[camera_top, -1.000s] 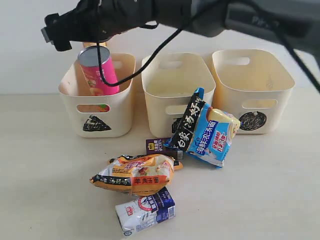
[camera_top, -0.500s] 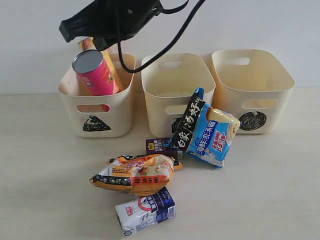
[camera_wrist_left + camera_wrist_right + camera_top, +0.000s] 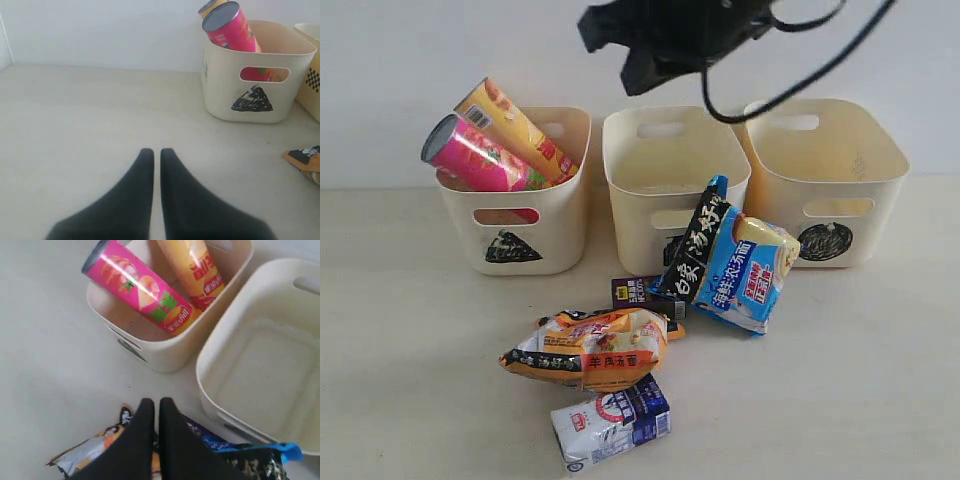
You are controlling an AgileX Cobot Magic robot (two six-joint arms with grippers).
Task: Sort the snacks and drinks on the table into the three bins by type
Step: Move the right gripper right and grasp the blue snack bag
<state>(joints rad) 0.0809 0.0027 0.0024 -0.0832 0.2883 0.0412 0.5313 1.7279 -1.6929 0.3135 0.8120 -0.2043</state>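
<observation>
The left tool (image 3: 153, 152), two smooth black tapering fingers, has its tips pressed together on nothing, low over the pale beige wood-grain surface (image 3: 410, 350). The right tool (image 3: 151, 405) is likewise closed and empty, above the packets, and its black arm (image 3: 670, 40) is cut off by the top edge of the exterior view. Nearest lies the small white box carton with blue print (image 3: 612, 422) on its side, its lower corner close to the frame edge. Just behind it, touching or nearly so, is the crinkly orange-cream packet (image 3: 588, 348), puffy and creased. The dark purple box carton (image 3: 642, 292) is mostly hidden between that packet and the glossy blue-white-black packet (image 3: 725, 262). This packet leans against the middle cream plastic bin (image 3: 635, 215) and covers most of its black mark. The triangle-marked bin (image 3: 560, 200) on the left holds both chip tubes, tilted with their tops out over the rim: the pink tube (image 3: 475, 160) with a grey metal end and the yellow-orange tube (image 3: 515, 125) behind it. The circle-marked bin (image 3: 880, 200) stands on the right, and its inside bottom cannot be seen.
</observation>
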